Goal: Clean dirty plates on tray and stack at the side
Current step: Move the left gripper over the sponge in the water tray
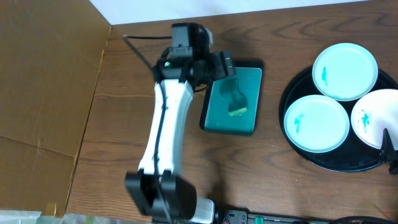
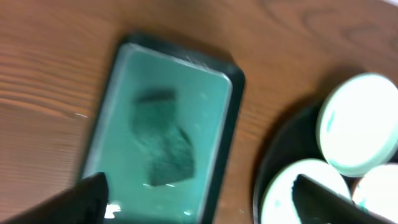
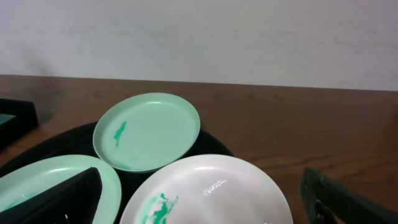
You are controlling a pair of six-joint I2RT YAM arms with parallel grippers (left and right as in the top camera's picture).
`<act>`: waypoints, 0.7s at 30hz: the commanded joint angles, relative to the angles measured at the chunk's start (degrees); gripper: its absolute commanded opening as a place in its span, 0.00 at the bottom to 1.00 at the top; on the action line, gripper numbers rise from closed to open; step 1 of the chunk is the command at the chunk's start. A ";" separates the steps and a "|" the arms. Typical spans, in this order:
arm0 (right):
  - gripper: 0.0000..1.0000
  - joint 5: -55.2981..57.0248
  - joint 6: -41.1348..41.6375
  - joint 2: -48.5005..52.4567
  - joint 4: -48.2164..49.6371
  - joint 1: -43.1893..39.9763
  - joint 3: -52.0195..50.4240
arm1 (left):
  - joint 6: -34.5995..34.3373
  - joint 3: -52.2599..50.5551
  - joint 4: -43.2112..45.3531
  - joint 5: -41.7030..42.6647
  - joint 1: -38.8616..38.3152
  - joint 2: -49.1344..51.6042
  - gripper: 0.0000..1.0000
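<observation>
Three white plates with teal smears lie on the round black tray (image 1: 292,93) at the right: a far plate (image 1: 344,71), a near-left plate (image 1: 316,122) and a right plate (image 1: 377,117). In the right wrist view the far plate (image 3: 147,131), the near-left plate (image 3: 43,180) and the right plate (image 3: 208,190) show on the tray (image 3: 68,140). My right gripper (image 3: 202,214) is open just above the right plate, holding nothing. My left gripper (image 2: 200,205) is open above the teal rectangular tray (image 2: 221,134), over a dark sponge (image 2: 163,148).
The teal rectangular tray (image 1: 214,118) with the sponge (image 1: 234,98) lies mid-table. Brown cardboard (image 1: 43,93) covers the left side. A power strip (image 1: 249,218) lies at the front edge. A white wall (image 3: 199,37) stands behind the table.
</observation>
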 commanded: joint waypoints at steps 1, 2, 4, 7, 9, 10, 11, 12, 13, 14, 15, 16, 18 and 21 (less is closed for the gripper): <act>0.99 0.13 0.81 -0.24 -0.26 -0.94 -0.09 | -0.87 0.70 -0.35 8.09 0.02 4.57 0.98; 0.99 0.15 0.81 -0.24 -0.26 -0.94 -0.09 | -0.87 0.70 0.33 8.09 0.02 5.73 0.98; 0.99 0.13 0.81 -0.24 -0.26 -0.94 -0.09 | -0.85 0.70 0.63 7.91 0.02 7.32 0.98; 0.99 0.15 0.83 -0.24 -0.26 -0.94 -0.09 | -0.98 0.68 2.12 4.39 0.02 9.81 0.98; 0.99 0.13 0.81 -0.24 -0.26 -0.94 -0.09 | -4.57 0.66 3.63 -1.36 -0.22 11.74 0.98; 0.99 0.13 0.81 -0.24 -0.26 -0.94 -0.09 | -6.78 0.66 3.87 -4.00 -0.39 12.50 0.98; 0.99 0.13 0.81 -0.24 -0.26 -0.94 -0.09 | -9.09 0.66 4.00 -7.21 -0.74 13.53 0.98; 0.99 0.13 0.81 -0.24 -0.28 -0.94 -0.09 | -10.95 0.66 4.04 -10.32 -1.27 14.69 0.98; 0.99 0.13 0.81 -0.24 -0.26 -0.94 -0.09 | -12.66 0.66 4.02 -12.61 -1.84 15.91 0.98; 0.99 0.15 0.81 -0.24 -0.26 -0.94 -0.09 | -13.77 0.66 4.02 -13.75 -2.27 16.92 0.98; 0.99 0.13 0.81 -0.24 -0.26 -0.94 -0.09 | -14.69 0.66 4.11 -14.84 -2.80 18.08 0.98; 0.99 0.13 0.81 -0.24 -0.26 -0.94 -0.09 | -15.58 0.66 4.22 -15.85 -3.26 19.12 0.98; 0.99 0.13 0.81 -0.24 -0.26 -0.94 -0.09 | -17.49 0.66 4.48 -18.16 -4.02 21.14 0.99; 0.99 0.13 0.81 -0.24 -0.26 -0.94 -0.09 | -20.35 0.66 4.57 -21.07 -4.63 23.71 0.99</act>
